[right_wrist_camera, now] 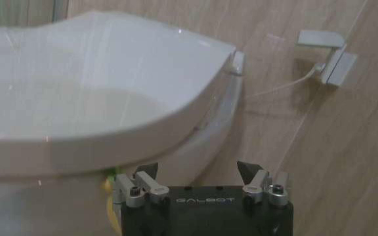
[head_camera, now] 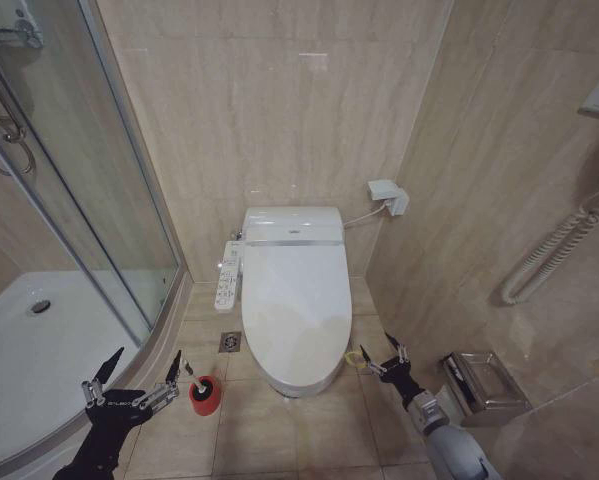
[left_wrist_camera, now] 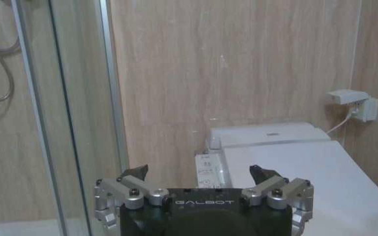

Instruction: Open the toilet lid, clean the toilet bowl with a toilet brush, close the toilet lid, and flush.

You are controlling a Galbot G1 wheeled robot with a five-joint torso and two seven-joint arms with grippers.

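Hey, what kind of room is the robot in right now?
A small tiled bathroom: a smart toilet with its toilet lid shut, a glass shower enclosure with a white shower tray, and a toilet brush on the floor.

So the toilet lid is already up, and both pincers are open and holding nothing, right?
Not quite: the toilet lid is down, covering the bowl, as the head view shows. The rest holds: the left pincer and right pincer are open and holding nothing.
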